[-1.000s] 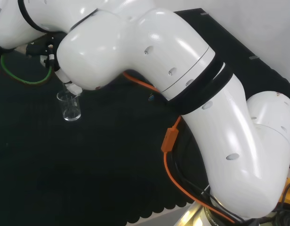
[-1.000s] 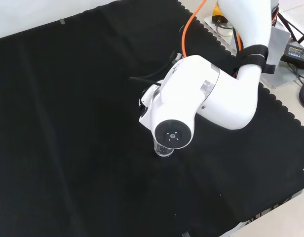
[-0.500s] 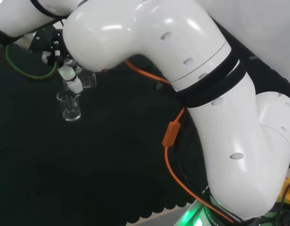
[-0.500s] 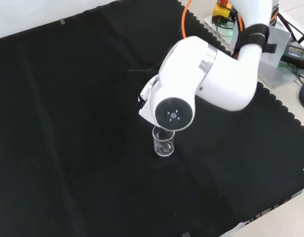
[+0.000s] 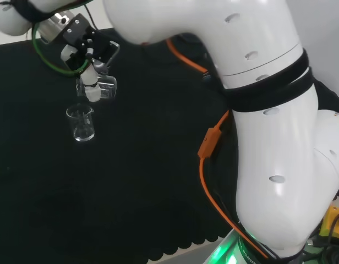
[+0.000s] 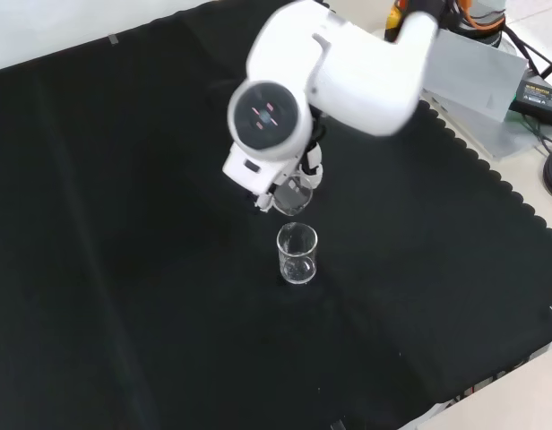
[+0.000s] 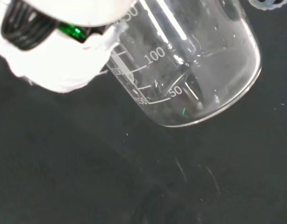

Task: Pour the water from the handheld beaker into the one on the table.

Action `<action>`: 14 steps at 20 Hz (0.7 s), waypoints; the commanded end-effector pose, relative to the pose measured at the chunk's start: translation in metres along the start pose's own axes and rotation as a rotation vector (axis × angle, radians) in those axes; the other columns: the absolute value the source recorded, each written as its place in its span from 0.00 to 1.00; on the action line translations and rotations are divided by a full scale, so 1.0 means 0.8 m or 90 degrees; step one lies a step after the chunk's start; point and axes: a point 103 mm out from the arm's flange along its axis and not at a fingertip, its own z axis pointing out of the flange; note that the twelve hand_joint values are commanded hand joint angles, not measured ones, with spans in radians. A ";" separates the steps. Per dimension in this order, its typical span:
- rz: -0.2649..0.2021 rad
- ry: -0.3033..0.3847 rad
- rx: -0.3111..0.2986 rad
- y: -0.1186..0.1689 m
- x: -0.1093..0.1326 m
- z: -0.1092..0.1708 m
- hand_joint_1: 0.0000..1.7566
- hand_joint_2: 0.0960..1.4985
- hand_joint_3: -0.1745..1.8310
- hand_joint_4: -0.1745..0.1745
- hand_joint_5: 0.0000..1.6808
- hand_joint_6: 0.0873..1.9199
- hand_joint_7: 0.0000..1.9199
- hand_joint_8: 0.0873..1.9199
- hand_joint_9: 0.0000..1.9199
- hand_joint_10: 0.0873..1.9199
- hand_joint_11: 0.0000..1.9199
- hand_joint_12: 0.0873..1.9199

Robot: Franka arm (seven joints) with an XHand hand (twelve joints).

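Clearly slippery, breakable glass: the hand (image 5: 86, 55) has its fingers curled round the handheld beaker (image 5: 103, 87), gripping its wall.

Clear beaker (image 6: 297, 253) upright on black cloth (image 6: 124, 224), just below the arm's white link (image 6: 334, 67).

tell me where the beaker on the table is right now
The table beaker stands upright on the black cloth near the front view's middle, just below the handheld beaker that the hand holds above the cloth.
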 end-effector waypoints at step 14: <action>-0.073 0.210 -0.190 0.032 -0.067 0.053 0.66 0.36 0.47 0.67 0.77 0.33 0.88 0.00 0.86 0.00 0.72 0.37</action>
